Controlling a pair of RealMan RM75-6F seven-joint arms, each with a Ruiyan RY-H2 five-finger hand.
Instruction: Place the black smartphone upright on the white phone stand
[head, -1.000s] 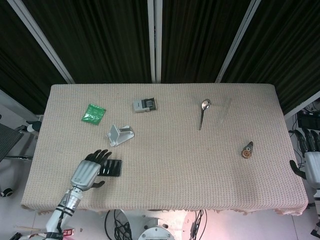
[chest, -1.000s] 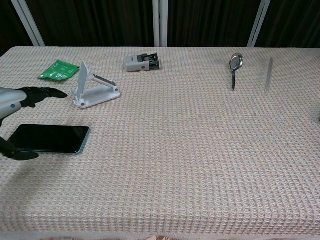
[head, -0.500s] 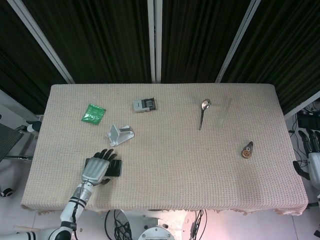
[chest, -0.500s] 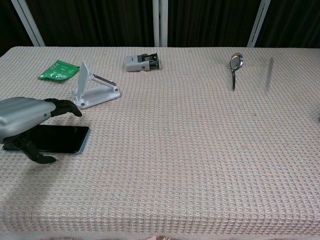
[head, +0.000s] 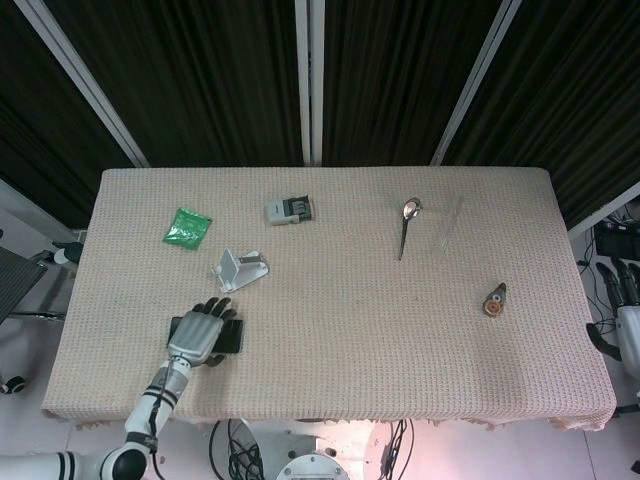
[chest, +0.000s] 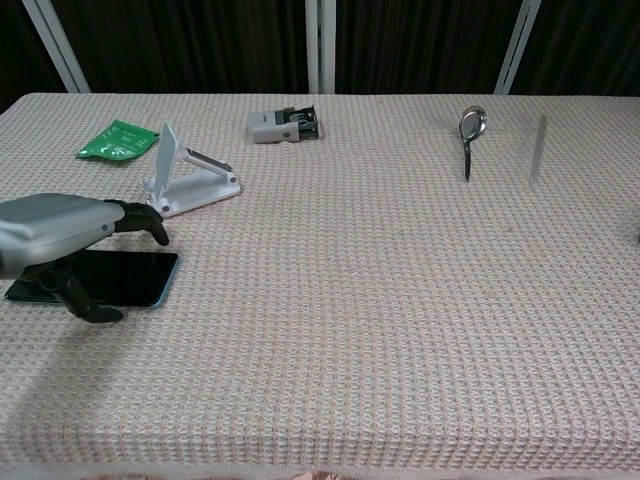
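The black smartphone (head: 234, 336) (chest: 128, 278) lies flat on the woven cloth near the front left. My left hand (head: 199, 336) (chest: 58, 226) arches over its left part, fingers on the far side and thumb on the near side, and I see no grip on it. The white phone stand (head: 239, 269) (chest: 186, 181) sits empty just beyond the phone, a short gap away. My right hand (head: 626, 322) hangs off the table's right edge with fingers apart, holding nothing; the chest view does not show it.
A green packet (head: 186, 226) (chest: 118, 139) lies left of the stand. A grey boxy device (head: 290, 210) (chest: 285, 124) sits at the back middle. A spoon (head: 405, 225) (chest: 470, 135), a clear strip (head: 450, 225) (chest: 537, 148) and a small brown object (head: 494, 301) occupy the right half.
My left hand has moved right and forward from beside the phone to over it, with the thumb now curling under at the phone's near edge. The phone and stand have not moved.
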